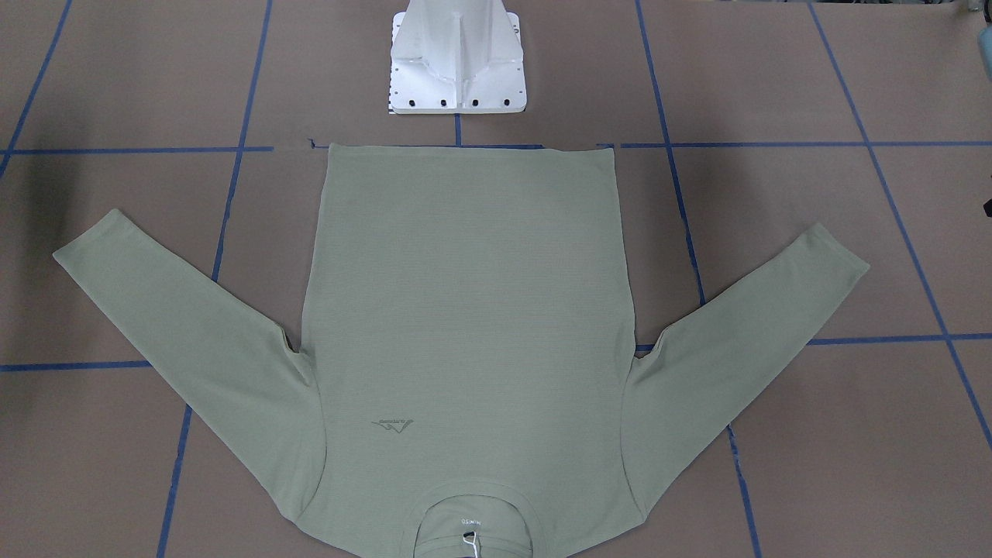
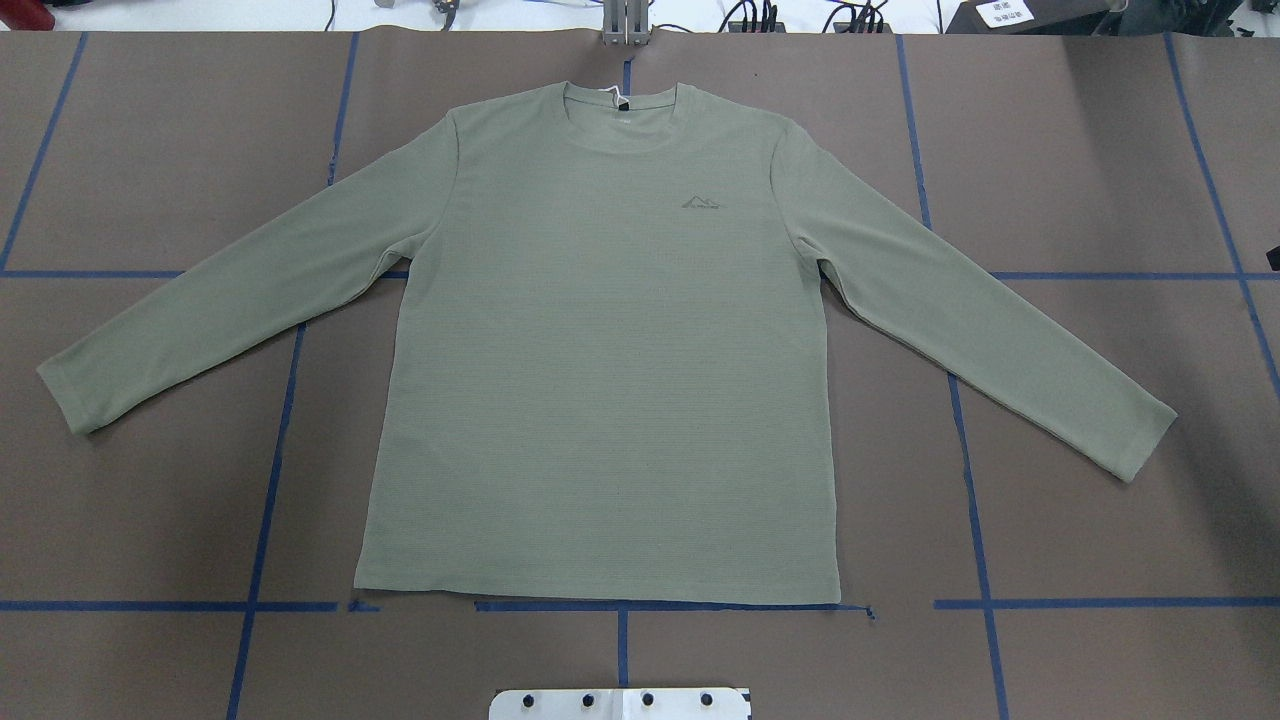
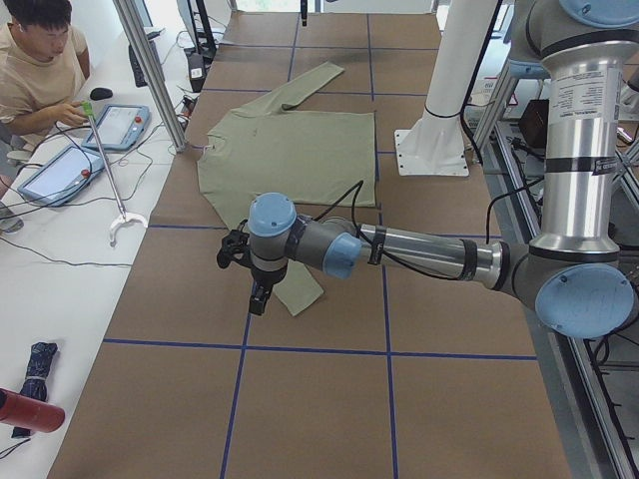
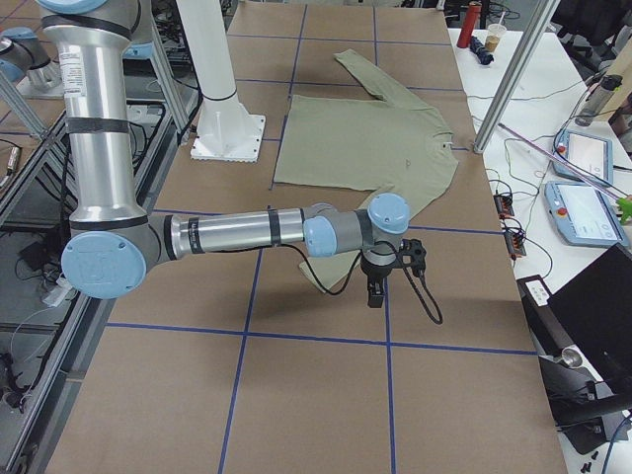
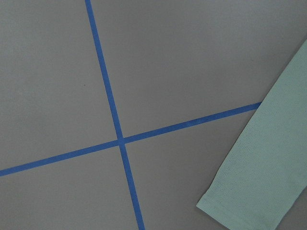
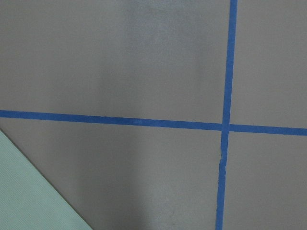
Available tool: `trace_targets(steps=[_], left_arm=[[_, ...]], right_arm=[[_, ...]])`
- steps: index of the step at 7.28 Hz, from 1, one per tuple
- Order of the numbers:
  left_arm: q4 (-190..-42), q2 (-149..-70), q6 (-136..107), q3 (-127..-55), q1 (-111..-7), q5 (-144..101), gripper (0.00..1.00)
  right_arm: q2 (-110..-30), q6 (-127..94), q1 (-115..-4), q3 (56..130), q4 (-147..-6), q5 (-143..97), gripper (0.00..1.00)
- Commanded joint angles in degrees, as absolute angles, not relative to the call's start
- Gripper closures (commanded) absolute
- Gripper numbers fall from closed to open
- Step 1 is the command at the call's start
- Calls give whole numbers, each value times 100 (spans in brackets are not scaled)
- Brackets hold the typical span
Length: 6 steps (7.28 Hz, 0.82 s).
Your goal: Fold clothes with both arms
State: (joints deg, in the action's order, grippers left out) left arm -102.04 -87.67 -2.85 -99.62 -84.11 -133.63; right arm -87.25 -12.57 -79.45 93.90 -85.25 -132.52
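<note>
The pale sage-green long-sleeved shirt point(image 2: 600, 380) lies flat and face up on the brown table, sleeves spread out and down; it also shows in the front view point(image 1: 465, 310). In the exterior left view my left arm point(image 3: 419, 254) reaches out, and its gripper point(image 3: 258, 299) hangs high above the table, to the side of the near sleeve's cuff. In the exterior right view my right arm point(image 4: 237, 232) does the same, its gripper point(image 4: 375, 294) beside the other sleeve's end. I cannot tell whether either gripper is open or shut. The wrist views show only a sleeve cuff point(image 5: 259, 182) and a sleeve edge point(image 6: 29, 196), no fingers.
The white pedestal base point(image 1: 457, 62) stands just behind the shirt's hem. Blue tape lines point(image 2: 265, 470) grid the table. An operator point(image 3: 40, 60) sits with teach pendants point(image 3: 115, 125) at a desk along the table's side; more pendants point(image 4: 583, 212) and cables lie there.
</note>
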Motion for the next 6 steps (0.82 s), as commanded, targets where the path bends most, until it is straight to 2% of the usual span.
trace_targets(steps=[1,6], left_arm=[[-10178,-8728,-273,-9993,-8411,-13385,0],[-10204,-8675,-264,-9897,-8446,-14067,0]], right_arm=[[-8728,-1266,-7945,9430,-8525,-13263,0],[-8657,-1266,-7813,9422,-8508,-13263,0]])
